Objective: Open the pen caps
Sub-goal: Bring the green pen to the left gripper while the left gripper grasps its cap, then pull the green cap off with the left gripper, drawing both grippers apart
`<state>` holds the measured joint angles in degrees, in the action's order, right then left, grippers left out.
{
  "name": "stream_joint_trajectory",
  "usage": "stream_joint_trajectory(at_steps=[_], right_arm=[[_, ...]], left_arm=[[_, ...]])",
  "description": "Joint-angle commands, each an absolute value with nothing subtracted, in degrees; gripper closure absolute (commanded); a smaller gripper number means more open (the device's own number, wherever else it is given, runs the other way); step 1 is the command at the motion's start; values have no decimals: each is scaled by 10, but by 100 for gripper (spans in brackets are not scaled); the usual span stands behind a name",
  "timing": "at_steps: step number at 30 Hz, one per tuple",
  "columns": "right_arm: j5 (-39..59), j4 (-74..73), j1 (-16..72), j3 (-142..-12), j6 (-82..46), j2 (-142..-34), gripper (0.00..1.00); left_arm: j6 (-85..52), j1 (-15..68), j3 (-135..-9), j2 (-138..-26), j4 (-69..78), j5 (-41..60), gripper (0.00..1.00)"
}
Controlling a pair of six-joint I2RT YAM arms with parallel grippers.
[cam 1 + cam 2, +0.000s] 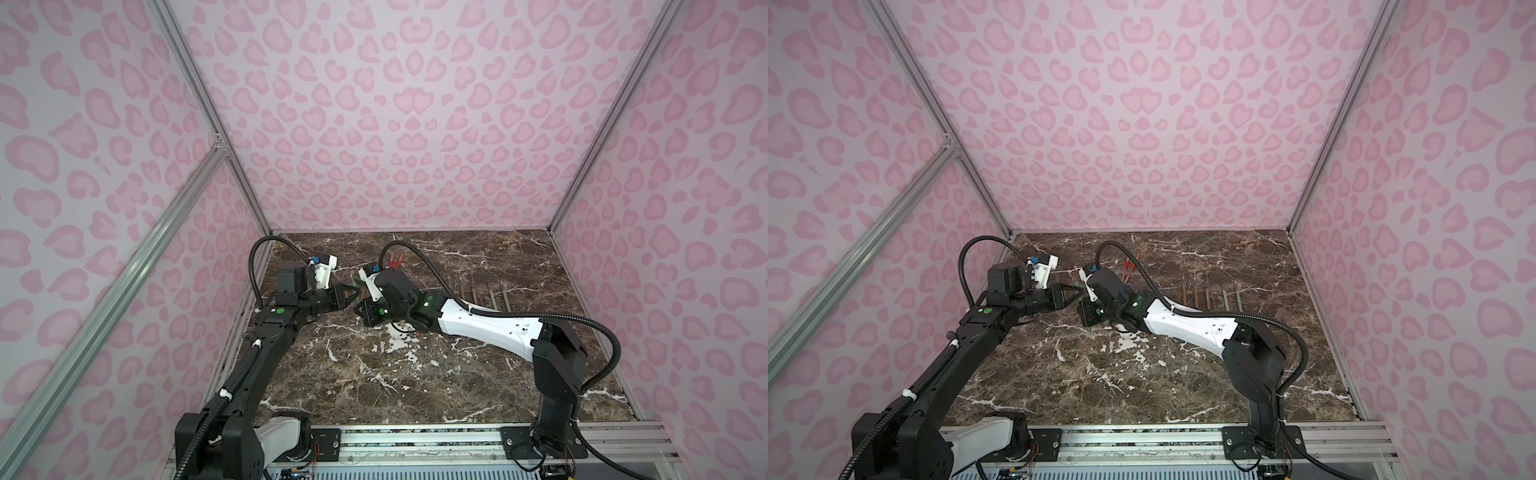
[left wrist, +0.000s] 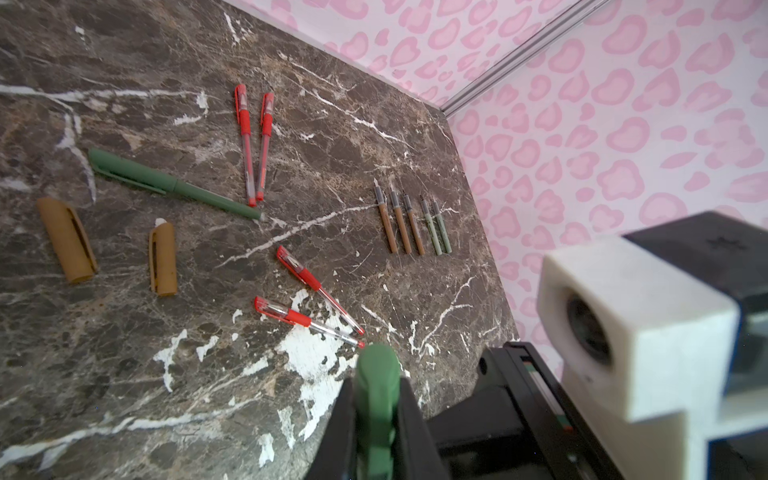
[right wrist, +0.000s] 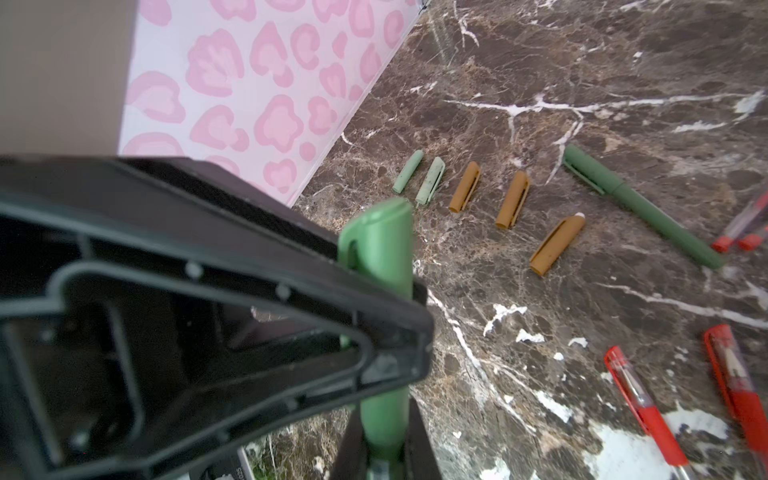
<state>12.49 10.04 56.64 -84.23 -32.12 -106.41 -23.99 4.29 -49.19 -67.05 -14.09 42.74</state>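
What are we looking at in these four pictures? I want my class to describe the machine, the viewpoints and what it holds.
Two robot arms, the left arm and the right arm, work over a marble table. Two pictures look down from overhead. The other two come from a camera on each wrist. The left gripper and the right gripper have both shut their fingers on one green pen, held between them. Lying loose on the table are tan caps, pale green caps, a row of uncapped barrels, a dark green capped pen and red capped pens.
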Motion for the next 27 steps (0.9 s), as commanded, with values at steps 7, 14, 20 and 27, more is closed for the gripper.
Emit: stream_joint_trajectory(at_steps=[7, 14, 20, 27], right_arm=[[121, 91, 584, -703, -360, -1022, 100], [108, 83, 584, -643, -366, -988, 100], [87, 112, 560, -620, -358, -944, 100], [62, 163, 507, -576, -348, -869, 100]], left_arm=[[-276, -10, -520, -666, -104, 398, 96], [-255, -40, -523, -662, -123, 376, 97], [-145, -40, -543, -656, -240, 282, 96], [-27, -40, -537, -639, -353, 163, 97]])
